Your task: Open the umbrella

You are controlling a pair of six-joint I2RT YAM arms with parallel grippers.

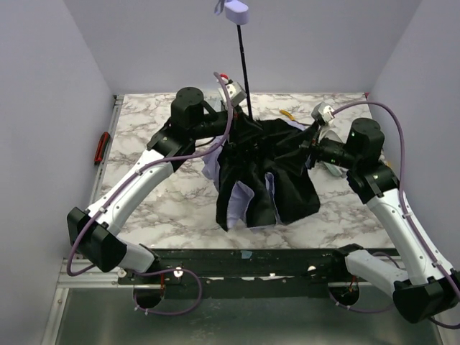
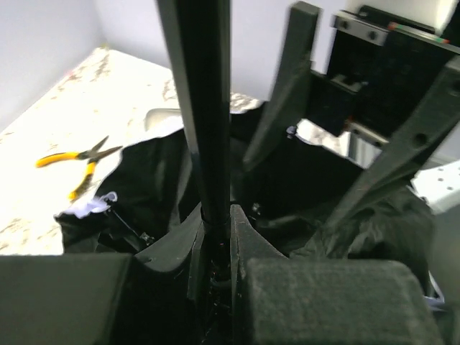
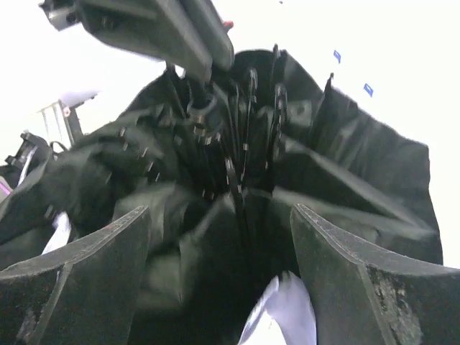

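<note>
1. The compact folding umbrella (image 1: 277,180) has a limp fabric canopy, matte black inside and pale lavender outside. It hangs in a crumpled, half-spread bunch above the middle of the white, grey-veined marble-pattern table (image 1: 345,215).
2. Its thin black telescoping shaft (image 1: 244,68) rises from the bunch nearly upright, a little tilted. It ends in a small, rounded lavender handle (image 1: 237,12) high above the tabletop.
3. The left gripper (image 2: 215,277) is clamped on the umbrella low on the shaft, close to the bunched canopy. Its blocky, foam-faced fingers (image 2: 338,302) press in from either side, with the shaft in the narrow slot between them.
4. The right gripper (image 3: 219,212) is spread wide at the right side of the bunch. Its two tapering, grainy black fingers (image 3: 374,280) stand well apart and straddle pleated folds of the canopy. I cannot tell whether they touch the cloth.
5. Thin jointed ribs (image 3: 244,136) fan through the black folds in the right wrist view.
6. Yellow-handled steel pliers (image 2: 75,162) lie flat on the marble near the canopy's edge.
</note>
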